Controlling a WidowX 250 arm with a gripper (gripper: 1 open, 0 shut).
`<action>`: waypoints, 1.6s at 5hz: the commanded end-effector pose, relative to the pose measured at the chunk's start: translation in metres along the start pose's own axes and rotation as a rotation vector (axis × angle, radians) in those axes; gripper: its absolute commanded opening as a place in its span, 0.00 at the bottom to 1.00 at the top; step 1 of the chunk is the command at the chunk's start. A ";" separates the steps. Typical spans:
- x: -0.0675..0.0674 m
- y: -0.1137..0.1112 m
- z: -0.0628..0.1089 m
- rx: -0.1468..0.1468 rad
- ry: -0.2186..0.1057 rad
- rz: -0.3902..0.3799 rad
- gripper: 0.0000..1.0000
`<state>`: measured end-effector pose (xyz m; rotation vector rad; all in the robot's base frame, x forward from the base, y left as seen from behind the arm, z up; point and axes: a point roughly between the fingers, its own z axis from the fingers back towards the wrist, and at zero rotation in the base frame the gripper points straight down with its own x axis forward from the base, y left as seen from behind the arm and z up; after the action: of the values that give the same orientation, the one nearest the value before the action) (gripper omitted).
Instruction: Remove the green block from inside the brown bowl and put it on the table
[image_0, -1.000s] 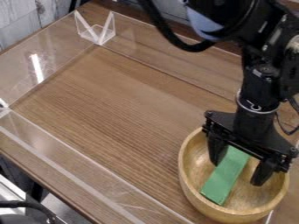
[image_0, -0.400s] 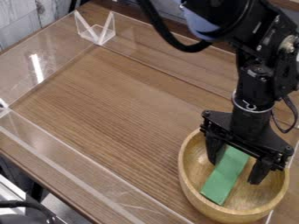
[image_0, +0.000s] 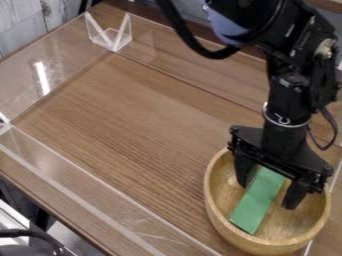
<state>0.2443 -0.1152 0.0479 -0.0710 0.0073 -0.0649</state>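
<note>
The green block (image_0: 259, 203) lies flat and slanted inside the brown bowl (image_0: 218, 187) at the table's (image_0: 134, 110) near right corner. My gripper (image_0: 279, 186) hangs straight down over the bowl, open, its two black fingers (image_0: 249, 170) straddling the block's upper end. The fingers sit low inside the bowl, near the block, without closing on it. The block's far tip is hidden behind the gripper.
Low clear plastic walls (image_0: 54, 170) border the tabletop on the left and front. A clear plastic bracket (image_0: 110, 35) stands at the back left. The black arm (image_0: 287, 70) with looping cables rises above the bowl at the right.
The gripper has risen very slightly over the bowl, jaws still wide. The green block has not moved.
</note>
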 end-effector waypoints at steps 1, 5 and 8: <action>0.006 0.001 0.007 -0.016 -0.031 0.006 1.00; 0.009 0.002 0.003 -0.036 -0.026 0.006 1.00; 0.009 0.003 -0.010 -0.039 -0.027 0.011 0.00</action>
<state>0.2475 -0.1140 0.0290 -0.0987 0.0177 -0.0598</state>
